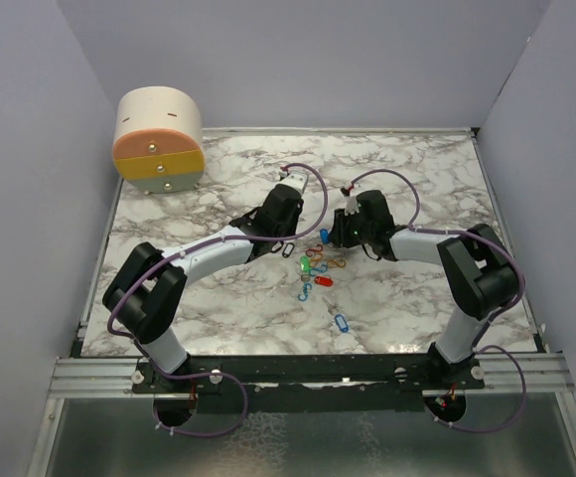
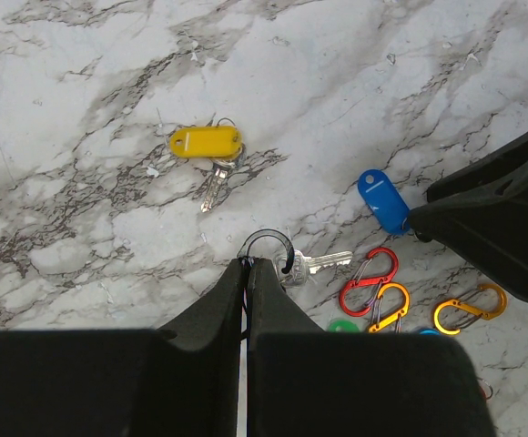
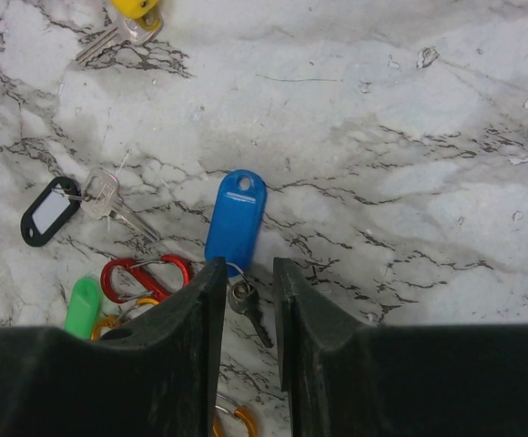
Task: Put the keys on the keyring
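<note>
- The right end effector (image 3: 248,269), fingers narrowly parted and gripping nothing, straddles the blue-tagged key (image 3: 237,218) on the marble worktop (image 3: 428,137), apparently lined up to pinch it.
- The left end effector (image 2: 248,266), fingers pressed together, meets a black loop (image 2: 266,244); whether it grips is unclear.
- The yellow-tagged key (image 2: 206,143) lies well apart, untouched.

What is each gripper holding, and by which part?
Left gripper: cannot tell; shut, its tips cover the near edge of the black loop. Right gripper: open astride the blue-tagged key, holding nothing.
</note>
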`<state>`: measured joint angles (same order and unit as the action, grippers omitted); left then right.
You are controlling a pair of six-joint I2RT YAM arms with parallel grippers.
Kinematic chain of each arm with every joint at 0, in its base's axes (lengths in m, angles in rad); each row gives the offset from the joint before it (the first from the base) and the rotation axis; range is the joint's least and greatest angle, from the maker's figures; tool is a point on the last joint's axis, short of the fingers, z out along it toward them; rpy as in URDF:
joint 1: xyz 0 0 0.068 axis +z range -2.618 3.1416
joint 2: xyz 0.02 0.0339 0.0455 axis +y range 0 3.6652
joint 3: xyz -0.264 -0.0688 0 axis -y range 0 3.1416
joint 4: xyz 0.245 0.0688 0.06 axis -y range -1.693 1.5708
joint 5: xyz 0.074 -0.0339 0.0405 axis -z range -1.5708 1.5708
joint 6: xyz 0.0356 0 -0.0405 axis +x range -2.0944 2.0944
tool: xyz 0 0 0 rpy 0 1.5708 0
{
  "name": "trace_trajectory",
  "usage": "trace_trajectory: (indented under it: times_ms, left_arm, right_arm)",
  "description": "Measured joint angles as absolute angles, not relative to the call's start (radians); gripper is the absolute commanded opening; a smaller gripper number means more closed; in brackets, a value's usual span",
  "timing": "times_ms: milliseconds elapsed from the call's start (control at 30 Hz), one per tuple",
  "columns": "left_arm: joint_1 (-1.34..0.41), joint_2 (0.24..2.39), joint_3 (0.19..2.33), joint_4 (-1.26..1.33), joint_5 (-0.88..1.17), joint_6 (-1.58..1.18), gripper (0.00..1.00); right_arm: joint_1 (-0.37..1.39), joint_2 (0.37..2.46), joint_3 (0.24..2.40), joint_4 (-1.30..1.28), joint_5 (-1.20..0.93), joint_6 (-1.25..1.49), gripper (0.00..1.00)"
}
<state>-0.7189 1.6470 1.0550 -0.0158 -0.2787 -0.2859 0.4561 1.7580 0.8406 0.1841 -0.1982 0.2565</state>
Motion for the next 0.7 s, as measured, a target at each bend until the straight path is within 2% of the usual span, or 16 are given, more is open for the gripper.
trace_trajectory:
  times_ms: [200,367,500,600,700]
  left_arm:
    - [-0.719,1.647,1.055,-0.016,-0.278,-0.286,0.0]
    - [-0.719,1.647,1.055,-0.016,-0.278,-0.286,0.0]
    - [-0.715,1.647,1.055,-0.016,-0.278,-0.286,0.0]
    - [-0.714,1.647,1.055,-0.016,-0.278,-0.286,0.0]
    - [-0.714,1.647,1.055,-0.016,-0.278,-0.286,0.0]
  right_arm:
    - [0.456,1.759,0.841,0.183,-0.208,0.258,0.19]
    - [0.456,1.762,0.841,0.183,-0.218,0.259,0.18]
    - [0.456,1.766,0.841,0.183,-0.226,0.26,0.11]
    - [0.456,1.768,0.841,0.183,-0.228,0.263,0.02]
    - [0.456,1.768,0.841,0.184,-0.23,0.266,0.01]
